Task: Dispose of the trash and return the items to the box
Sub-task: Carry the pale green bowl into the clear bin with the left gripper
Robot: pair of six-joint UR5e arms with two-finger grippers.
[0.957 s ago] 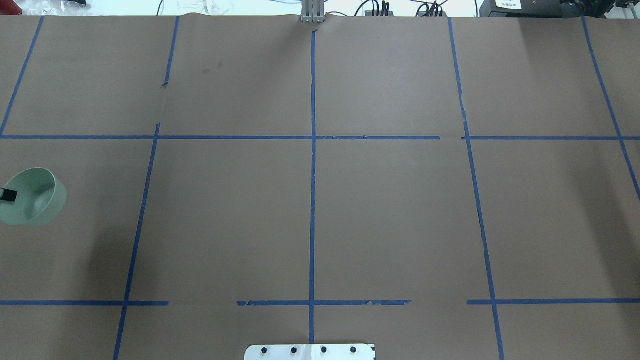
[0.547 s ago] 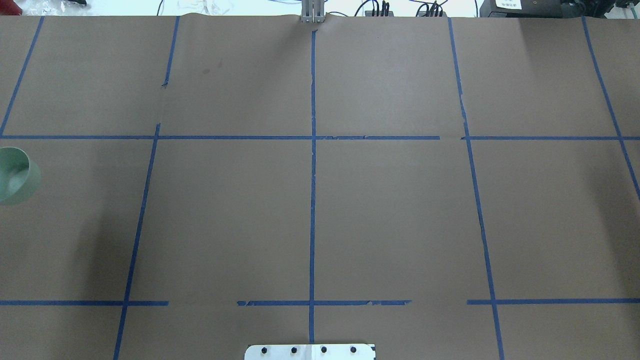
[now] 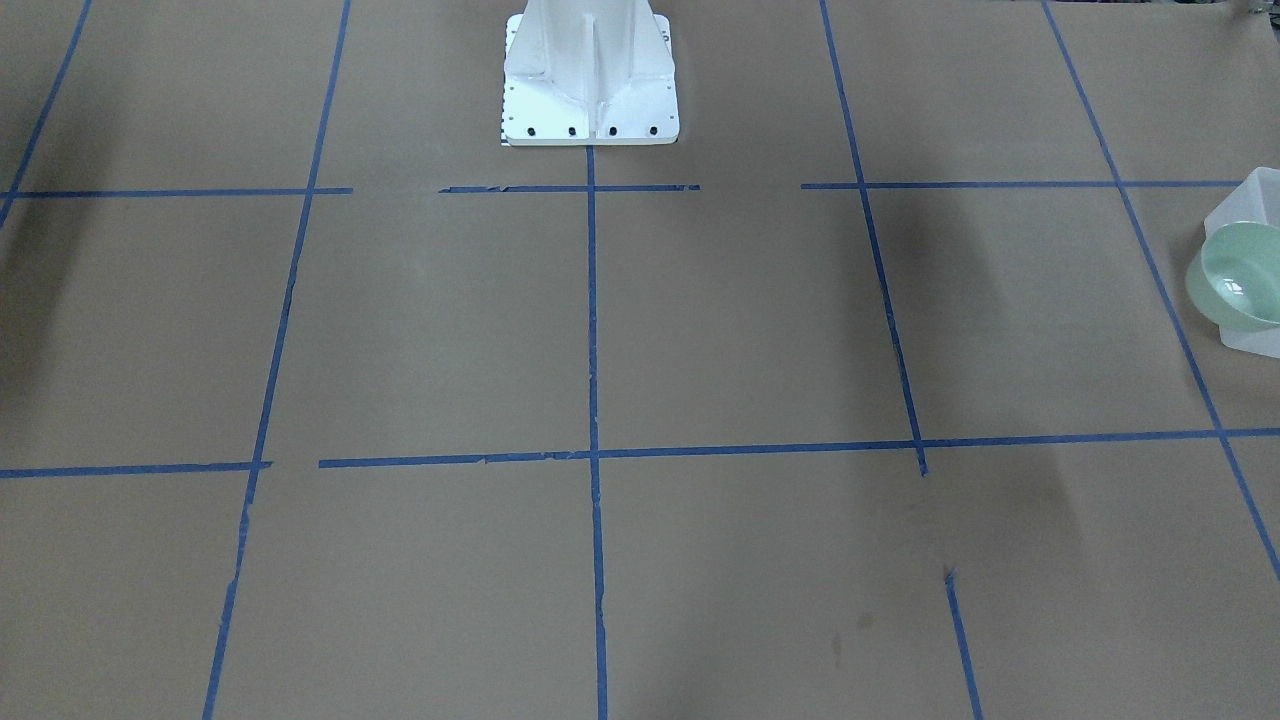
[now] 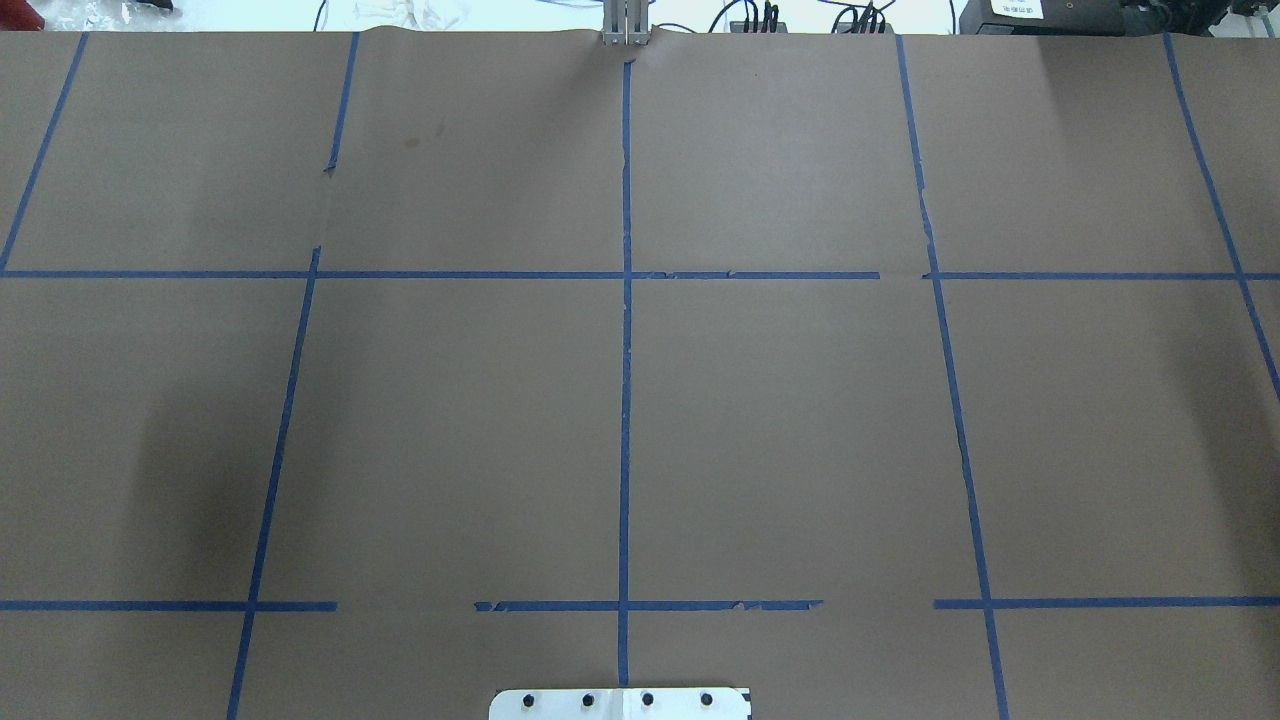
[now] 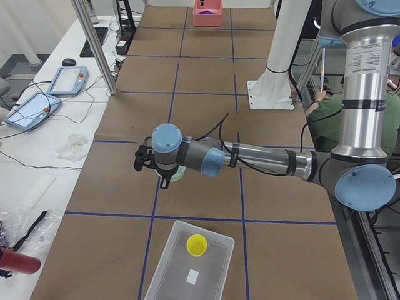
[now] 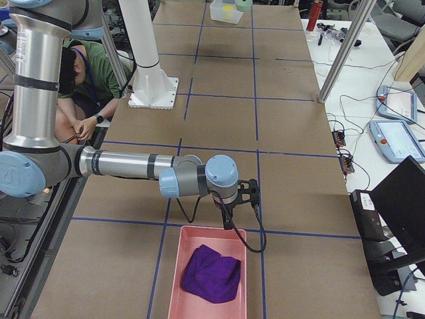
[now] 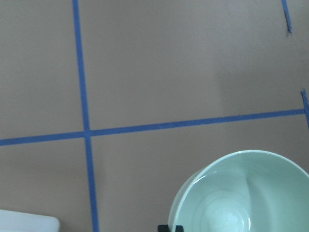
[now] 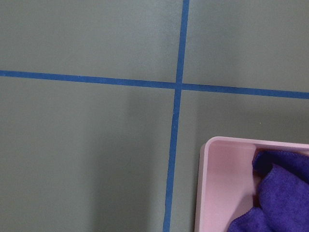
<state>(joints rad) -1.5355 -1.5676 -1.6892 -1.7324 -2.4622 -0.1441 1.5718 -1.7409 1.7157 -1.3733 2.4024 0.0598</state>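
My left gripper (image 5: 164,181) is shut on the rim of the pale green bowl (image 5: 178,174) and holds it above the table, short of the frosted box (image 5: 190,269). In the left wrist view the bowl (image 7: 241,193) fills the lower right, with my fingertips (image 7: 170,228) at its rim and a box corner (image 7: 26,224) at the lower left. The yellow cup (image 5: 197,245) stands inside the box. In the front-facing view the bowl (image 3: 1235,275) hangs in front of the box (image 3: 1250,200). My right gripper (image 6: 229,220) hovers by a pink bin (image 6: 209,272); I cannot tell if it is open or shut.
The pink bin holds a purple cloth (image 6: 211,272); both also show in the right wrist view, bin (image 8: 212,183) and cloth (image 8: 275,193). A white post stands at the middle of the table's edge. Blue tape lines cross the brown paper. The overhead view shows no arm or object.
The bowl, held by my left gripper, moved left across the overhead view's left edge and is now out of that view.
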